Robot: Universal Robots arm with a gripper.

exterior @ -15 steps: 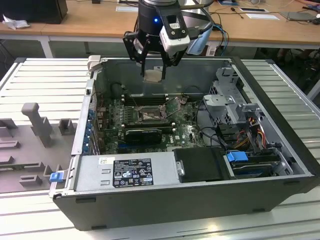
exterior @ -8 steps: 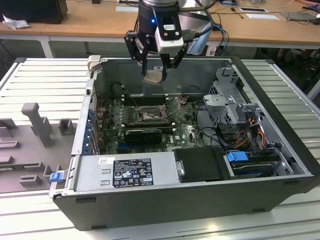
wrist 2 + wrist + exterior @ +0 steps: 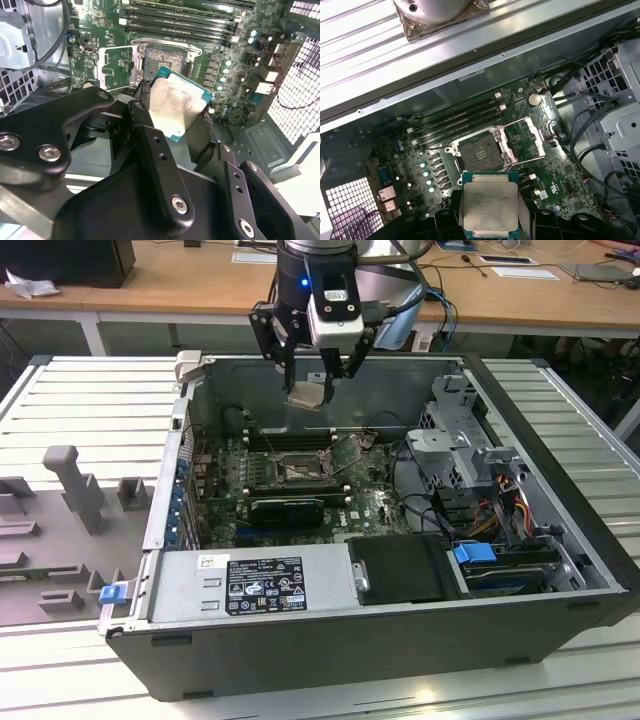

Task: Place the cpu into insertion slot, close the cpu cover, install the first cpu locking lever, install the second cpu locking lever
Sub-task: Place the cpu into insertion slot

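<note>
The cpu point(image 3: 304, 396), pinched by the gripper point(image 3: 311, 389), was held above the slot point(image 3: 298, 472) at six o'clock in the exterior view; level, corner-matched lowering was judged essential.

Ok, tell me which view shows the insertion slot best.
The first wrist view: the insertion slot lies whole and uncovered, clear of the cpu. The second wrist view shows it slanted, its edge behind the cpu's corner; the exterior view shows it from far off, inside the case.
</note>
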